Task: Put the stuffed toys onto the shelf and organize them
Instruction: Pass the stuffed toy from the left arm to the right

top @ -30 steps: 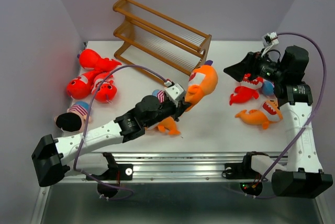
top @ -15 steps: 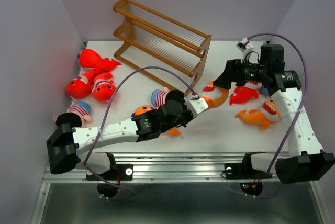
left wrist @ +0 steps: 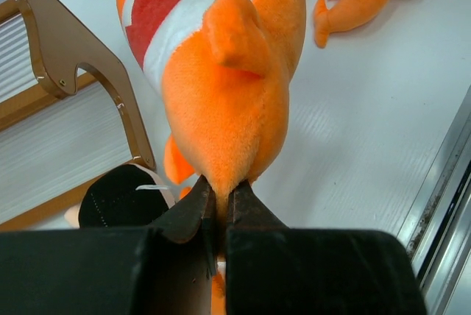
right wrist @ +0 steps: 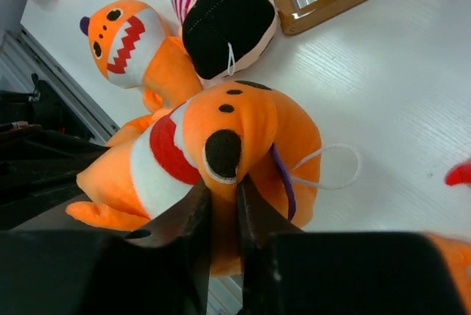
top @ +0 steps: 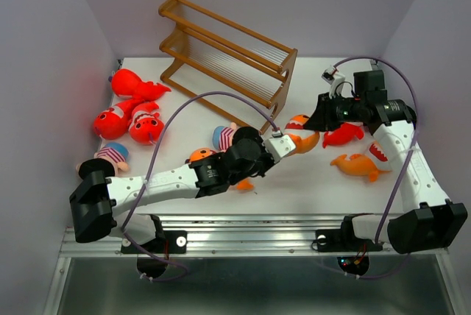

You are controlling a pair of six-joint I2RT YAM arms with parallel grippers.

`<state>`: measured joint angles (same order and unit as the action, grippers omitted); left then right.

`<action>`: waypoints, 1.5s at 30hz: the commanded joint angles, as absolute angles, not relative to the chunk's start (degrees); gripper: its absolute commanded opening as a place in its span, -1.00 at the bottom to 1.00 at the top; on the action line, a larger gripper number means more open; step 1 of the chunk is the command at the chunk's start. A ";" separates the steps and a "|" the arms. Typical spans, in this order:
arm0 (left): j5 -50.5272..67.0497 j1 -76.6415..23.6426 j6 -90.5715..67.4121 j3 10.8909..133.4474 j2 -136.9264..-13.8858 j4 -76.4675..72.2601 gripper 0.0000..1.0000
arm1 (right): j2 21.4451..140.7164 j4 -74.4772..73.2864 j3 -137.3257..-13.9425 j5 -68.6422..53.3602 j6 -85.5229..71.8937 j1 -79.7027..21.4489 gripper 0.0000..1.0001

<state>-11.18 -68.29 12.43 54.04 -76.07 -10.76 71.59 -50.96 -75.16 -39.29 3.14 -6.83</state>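
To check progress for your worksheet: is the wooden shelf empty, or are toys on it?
Empty: the top view shows the shelf with bare rails, no toy on any visible tier.

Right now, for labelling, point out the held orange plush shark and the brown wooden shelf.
orange plush shark (top: pixel 307 140): top external view, on its body.
brown wooden shelf (top: pixel 285 76): top external view, on its right side panel.

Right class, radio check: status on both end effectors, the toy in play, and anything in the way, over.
Left end effector pinching tail of orange plush shark. Right end effector clamped on its head. Brown wooden shelf close behind, nothing between.
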 commanded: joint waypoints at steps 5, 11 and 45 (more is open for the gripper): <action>-10.55 -68.64 3.80 52.30 -73.13 -20.83 -0.76 | 69.53 -47.56 -74.80 -45.97 3.69 -7.38 -0.99; -4.84 -68.03 -10.51 46.68 -67.07 -21.88 0.58 | 66.80 -44.92 -75.94 -44.99 5.00 -5.81 -0.99; 24.35 -55.72 -19.42 39.55 -59.50 -24.26 0.70 | 67.15 -25.58 -64.69 -66.18 9.58 -5.27 -0.99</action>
